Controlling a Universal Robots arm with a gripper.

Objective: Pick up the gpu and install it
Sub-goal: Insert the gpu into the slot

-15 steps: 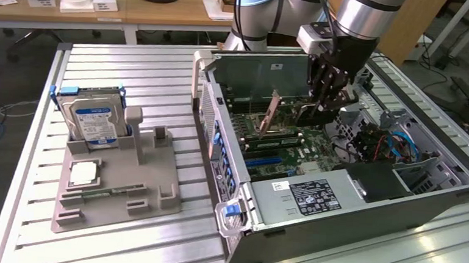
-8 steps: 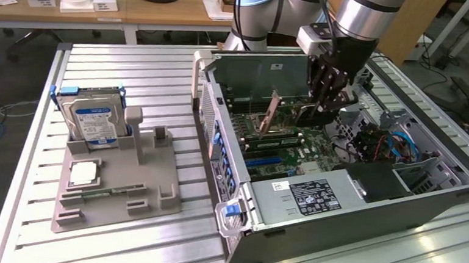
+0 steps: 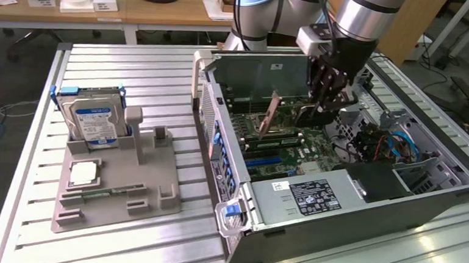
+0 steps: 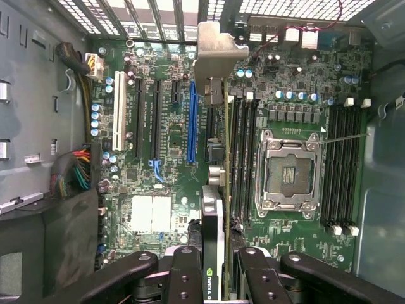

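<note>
- Pickup done: hand pinching the gpu.
- Card hangs inside the case, over the motherboard.
- Left: seating, it looks unseated beside the blue slot.

Open computer case laid on side on slatted aluminium table. Empty CPU socket and blue expansion slot seen on motherboard. At exterior view's left, hard drive held upright in grey fixture; processor chip laid flat on it.
</note>
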